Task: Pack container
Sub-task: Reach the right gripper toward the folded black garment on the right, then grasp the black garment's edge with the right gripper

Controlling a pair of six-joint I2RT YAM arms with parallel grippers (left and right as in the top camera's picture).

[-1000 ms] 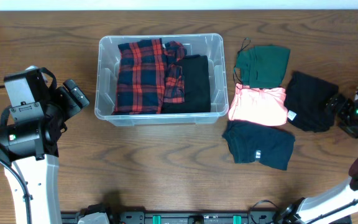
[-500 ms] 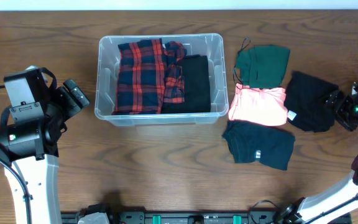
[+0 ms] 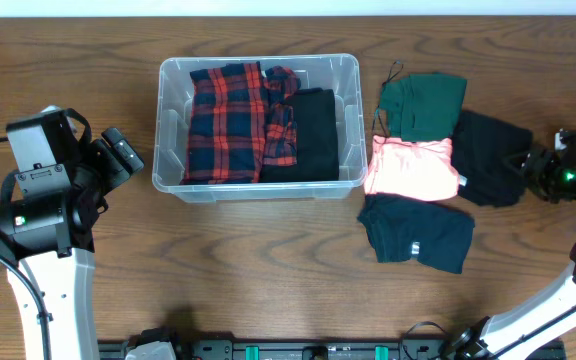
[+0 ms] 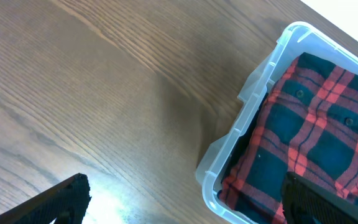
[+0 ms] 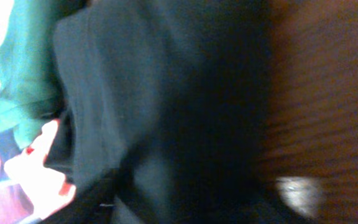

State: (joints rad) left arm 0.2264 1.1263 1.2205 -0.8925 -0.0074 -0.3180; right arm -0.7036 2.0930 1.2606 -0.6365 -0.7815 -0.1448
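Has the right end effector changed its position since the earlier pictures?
Yes. The right end effector has moved left, toward the container, and now meets the edge of the black garment.

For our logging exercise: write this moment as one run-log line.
container: holds plaid shirt, black garment | left gripper: open, beside container | right gripper: at black top, grip unclear

clear plastic bin (image 3: 258,61), rectangular, rounded corners, rolled rim, open-topped, set upright on the wood table (image 3: 268,260), upper middle, pretty much filled up with folded clothes (image 3: 226,120)
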